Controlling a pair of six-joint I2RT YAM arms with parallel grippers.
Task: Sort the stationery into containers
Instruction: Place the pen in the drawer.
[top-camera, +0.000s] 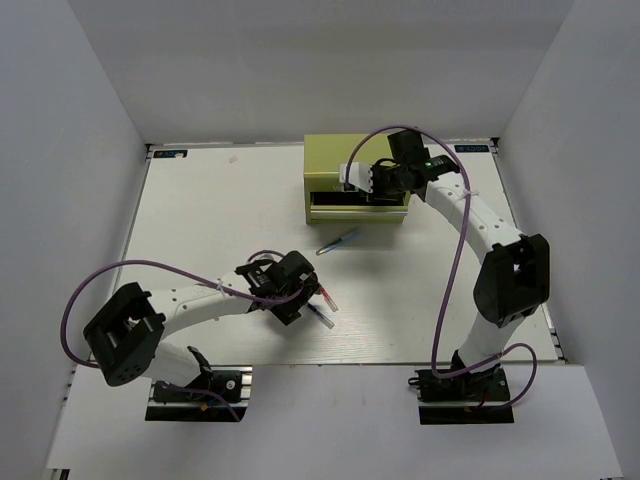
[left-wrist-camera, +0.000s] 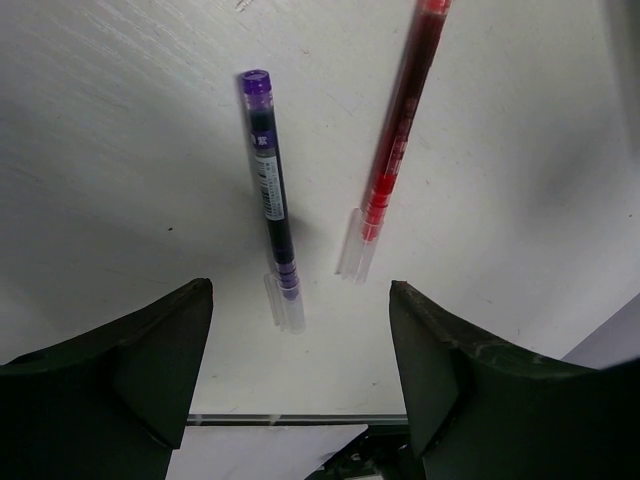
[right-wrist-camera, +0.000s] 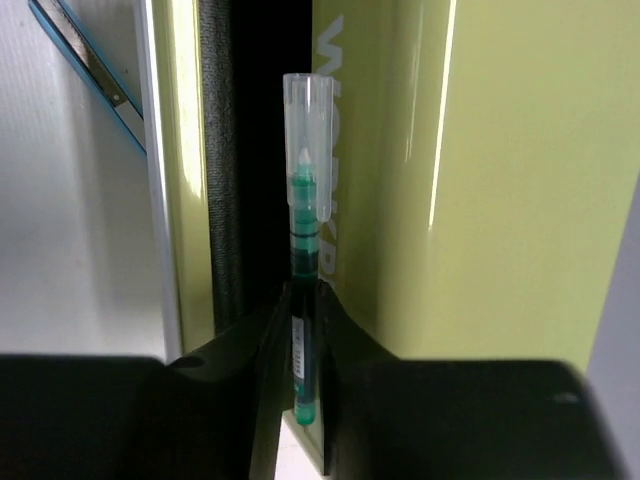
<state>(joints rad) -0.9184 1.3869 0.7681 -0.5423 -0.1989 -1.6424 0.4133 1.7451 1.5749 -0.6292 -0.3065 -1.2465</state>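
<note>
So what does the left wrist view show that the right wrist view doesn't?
Only the left wrist view: a purple pen and a red pen lying apart on the table, in front of the open left gripper.
Only the right wrist view: a green pen with a clear cap, pinched in the right gripper at the open drawer of the yellow-green chest, and a blue box cutter on the table beside it.
Both: the white table and each camera's own dark fingers.

On the table (top-camera: 200, 220) a box cutter lies before the chest (top-camera: 325, 160).
</note>
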